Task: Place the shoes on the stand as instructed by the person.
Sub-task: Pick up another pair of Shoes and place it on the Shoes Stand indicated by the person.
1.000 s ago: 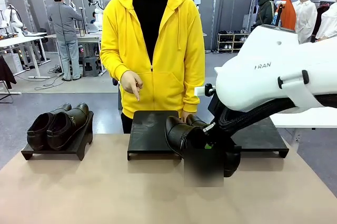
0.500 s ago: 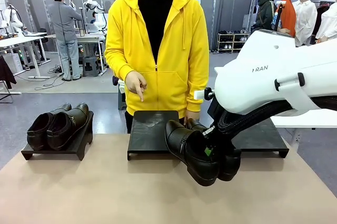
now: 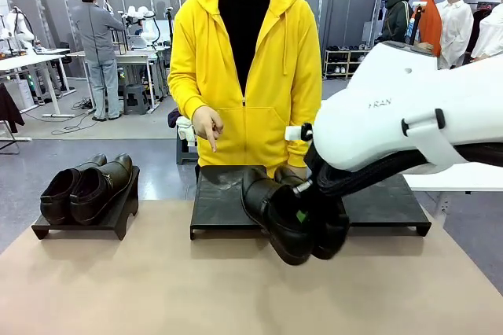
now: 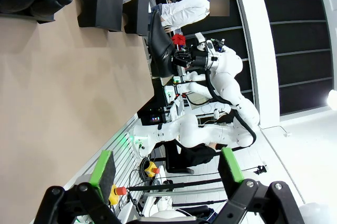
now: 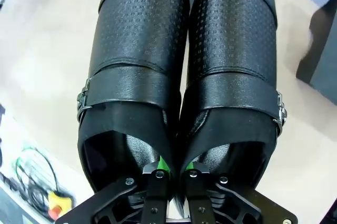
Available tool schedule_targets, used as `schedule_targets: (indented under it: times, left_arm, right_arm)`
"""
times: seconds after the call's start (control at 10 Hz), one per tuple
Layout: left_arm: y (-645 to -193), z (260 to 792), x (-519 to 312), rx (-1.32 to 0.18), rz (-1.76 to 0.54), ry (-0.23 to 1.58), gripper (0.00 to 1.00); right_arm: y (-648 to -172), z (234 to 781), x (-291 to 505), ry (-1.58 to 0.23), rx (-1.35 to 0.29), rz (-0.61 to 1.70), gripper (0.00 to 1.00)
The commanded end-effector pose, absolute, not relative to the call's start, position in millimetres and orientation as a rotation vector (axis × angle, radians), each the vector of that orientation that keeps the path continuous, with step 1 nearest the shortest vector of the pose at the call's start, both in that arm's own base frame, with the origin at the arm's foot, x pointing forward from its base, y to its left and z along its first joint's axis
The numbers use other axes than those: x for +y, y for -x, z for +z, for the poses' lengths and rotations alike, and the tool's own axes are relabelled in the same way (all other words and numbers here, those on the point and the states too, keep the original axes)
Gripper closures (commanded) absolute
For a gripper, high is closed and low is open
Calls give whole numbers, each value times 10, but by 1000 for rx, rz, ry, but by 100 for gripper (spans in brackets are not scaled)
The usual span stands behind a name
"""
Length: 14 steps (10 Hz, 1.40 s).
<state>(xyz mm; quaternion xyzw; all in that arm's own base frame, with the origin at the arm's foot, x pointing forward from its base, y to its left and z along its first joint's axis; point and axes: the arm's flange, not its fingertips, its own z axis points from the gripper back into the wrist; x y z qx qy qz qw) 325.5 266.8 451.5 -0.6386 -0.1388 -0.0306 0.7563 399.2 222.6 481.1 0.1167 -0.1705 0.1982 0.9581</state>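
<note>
A pair of glossy black shoes (image 3: 283, 217) hangs in the air, heels tilted down, over the front edge of the middle black stand (image 3: 220, 197). My right gripper (image 3: 302, 214) is shut on them. In the right wrist view its fingers (image 5: 158, 174) pinch the touching inner walls of both shoes (image 5: 184, 66). The other pair of shoes (image 3: 85, 188) sits on the left stand (image 3: 118, 221). The person (image 3: 247, 75) in a yellow hoodie points a finger (image 3: 211, 143) down at the middle stand. My left gripper (image 4: 167, 171) is open above the table and holds nothing. From there the held shoes (image 4: 159, 45) appear far off.
A third black stand (image 3: 389, 203) sits bare at the right, partly behind my right arm (image 3: 409, 111). The tan table (image 3: 157, 288) has free room in front of the stands. A white table edge (image 3: 452, 180) lies at the far right.
My right arm has carried the shoes slightly left toward the middle stand. The person has shifted a little to the right, still pointing down.
</note>
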Motion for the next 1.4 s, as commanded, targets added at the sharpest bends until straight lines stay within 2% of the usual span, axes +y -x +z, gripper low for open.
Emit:
schedule_targets:
  times: [0.0,0.3,0.8,1.3]
  left_arm:
    - [-3235,4520,2637,-321,-70,1391,0]
    - [-3235,4520,2637,-321,-70,1391,0]
    - [-3235,4520,2637,-321,-70,1391,0]
    - [-3235,4520,2637,-321,-70,1391,0]
  right_arm:
    - [-4244,5024,2591,-254,-438,298,93]
    - [-4590,5127,2966,-268,-455,138,93]
    - [-5127,5047,3636,-164,-522,-11,93]
    - [-5478,4734,4124,-83,-562,26,93]
